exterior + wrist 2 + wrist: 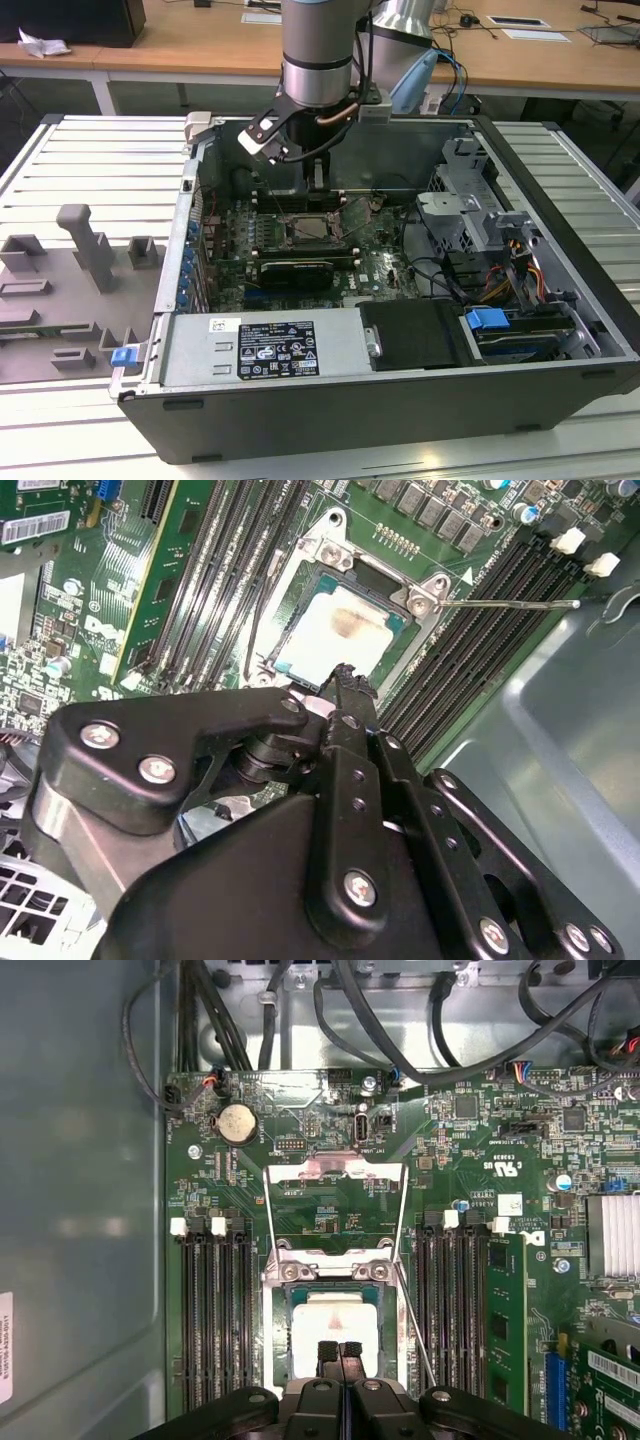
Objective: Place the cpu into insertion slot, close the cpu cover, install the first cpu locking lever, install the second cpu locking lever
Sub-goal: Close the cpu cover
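the black, bolted jaws are pressed together tip to tip, poised at the near edge of the cpu [335, 1325]; whether they touch it is hard to tell. the cpu, a flat pale silvery square with a brownish smudge, lies in the dark-rimmed insertion slot [284, 1340]. beyond the jaws the cpu cover [335, 1168], a thin shiny metal frame with a square window, stands swung open. a slim wire lever [415, 1332] slants beside the slot, across the glossy green board [470, 1160].
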### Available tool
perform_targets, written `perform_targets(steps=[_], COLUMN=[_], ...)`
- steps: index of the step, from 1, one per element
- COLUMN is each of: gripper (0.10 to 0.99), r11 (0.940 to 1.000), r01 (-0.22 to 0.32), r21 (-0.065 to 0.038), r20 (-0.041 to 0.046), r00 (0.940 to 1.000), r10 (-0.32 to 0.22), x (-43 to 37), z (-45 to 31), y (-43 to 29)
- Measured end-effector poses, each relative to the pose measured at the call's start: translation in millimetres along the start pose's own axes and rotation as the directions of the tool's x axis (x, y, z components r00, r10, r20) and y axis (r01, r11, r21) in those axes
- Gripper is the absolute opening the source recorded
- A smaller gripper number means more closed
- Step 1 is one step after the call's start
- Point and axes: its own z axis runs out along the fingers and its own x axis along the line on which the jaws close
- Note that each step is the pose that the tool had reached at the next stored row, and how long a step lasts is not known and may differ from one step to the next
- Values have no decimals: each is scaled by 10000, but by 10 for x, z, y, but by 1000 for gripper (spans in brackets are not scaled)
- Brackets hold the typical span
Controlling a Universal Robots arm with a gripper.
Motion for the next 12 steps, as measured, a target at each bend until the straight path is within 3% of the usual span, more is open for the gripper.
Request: perform_targets(steps=[12], gripper=[106], r11=[10000], r01=[0], r21=[1], r20=[1], r00=[10000], r10=[0], x=[2], z=[-33], y=[1])
